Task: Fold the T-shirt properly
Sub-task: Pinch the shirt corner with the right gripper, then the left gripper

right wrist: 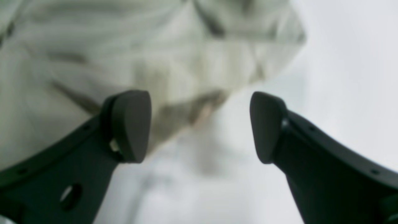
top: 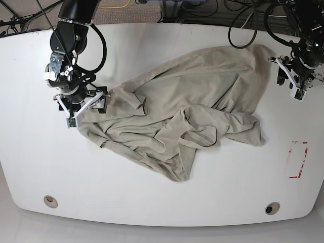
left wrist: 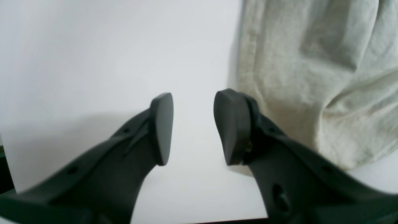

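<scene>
White worktop (top: 152, 202) with the T-shirt (top: 192, 111) crumpled across its middle, long axis running toward the far right corner, and the right pincer (top: 83, 107) hangs open right at its near-left edge, way closer than the also-open, empty left pincer (top: 291, 76).

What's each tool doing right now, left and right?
Left tool: open, empty, beside the T-shirt edge.
Right tool: open, empty, at the T-shirt's edge.
</scene>
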Motion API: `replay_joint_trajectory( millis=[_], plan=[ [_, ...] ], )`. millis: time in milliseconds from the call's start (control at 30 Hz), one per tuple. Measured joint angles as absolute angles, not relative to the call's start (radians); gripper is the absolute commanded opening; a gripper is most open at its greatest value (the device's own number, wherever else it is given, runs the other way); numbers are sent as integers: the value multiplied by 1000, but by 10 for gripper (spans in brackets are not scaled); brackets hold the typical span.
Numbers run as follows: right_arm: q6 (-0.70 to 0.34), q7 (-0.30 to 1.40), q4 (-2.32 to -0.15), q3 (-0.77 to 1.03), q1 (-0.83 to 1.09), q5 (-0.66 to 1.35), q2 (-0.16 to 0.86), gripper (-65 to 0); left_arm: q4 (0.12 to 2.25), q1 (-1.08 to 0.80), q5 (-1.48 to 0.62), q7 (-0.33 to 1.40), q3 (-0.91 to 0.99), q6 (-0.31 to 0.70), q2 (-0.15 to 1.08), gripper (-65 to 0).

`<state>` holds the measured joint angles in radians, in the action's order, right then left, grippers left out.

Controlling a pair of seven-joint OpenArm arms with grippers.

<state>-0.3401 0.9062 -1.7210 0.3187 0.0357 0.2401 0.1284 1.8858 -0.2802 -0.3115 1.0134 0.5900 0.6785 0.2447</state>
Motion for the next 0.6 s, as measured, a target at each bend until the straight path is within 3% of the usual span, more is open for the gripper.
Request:
replay_joint_trajectory(
  millis=[367, 600],
  plan=[
    [-344, 899, -1534, 307, -124, 242, 208, -185, 1886, -280, -312, 1013, 590, 679, 244, -408],
    [-351, 775, -1334, 222, -236, 245, 273, -185, 1886, -280, -311, 1014, 590, 679, 245, -408]
  ],
)
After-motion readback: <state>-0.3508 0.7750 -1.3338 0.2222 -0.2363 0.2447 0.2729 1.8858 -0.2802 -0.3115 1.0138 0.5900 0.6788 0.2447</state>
